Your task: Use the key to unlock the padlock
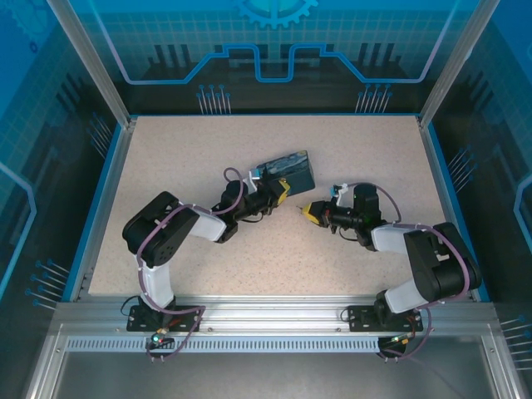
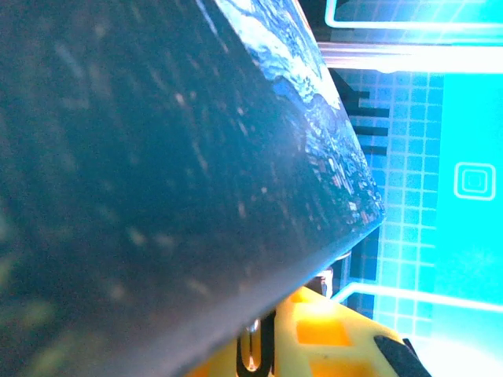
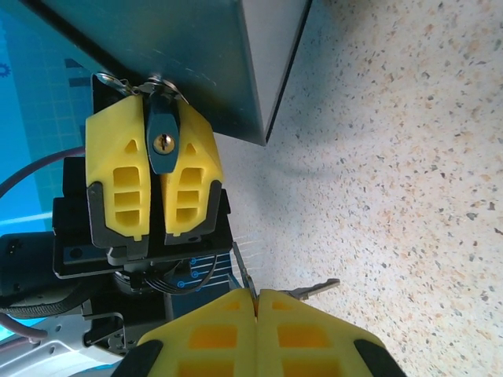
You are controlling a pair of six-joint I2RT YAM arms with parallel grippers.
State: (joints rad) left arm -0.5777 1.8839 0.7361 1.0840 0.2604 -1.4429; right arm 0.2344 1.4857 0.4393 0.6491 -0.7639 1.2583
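Observation:
The padlock (image 3: 163, 141) is a small dark-blue body with a brass keyhole facing the right wrist camera. It hangs by metal rings from the side of a black box (image 1: 287, 170) whose top carries a blue-and-yellow night-sky painting (image 2: 314, 102). My left gripper (image 1: 277, 195) is shut on it, its yellow fingers (image 3: 118, 177) pressing both sides. My right gripper (image 3: 257, 302) is shut on the key (image 3: 314, 289), whose slim metal blade sticks out sideways to the right. In the top view the right gripper (image 1: 306, 210) sits a short gap right of the left one.
The box is held up tilted over the middle of the speckled table (image 1: 208, 150), its dark side (image 2: 141, 173) close against the left wrist camera. Blue enclosure walls (image 1: 266, 50) ring the table. Bare tabletop (image 3: 409, 157) lies to the right of the key.

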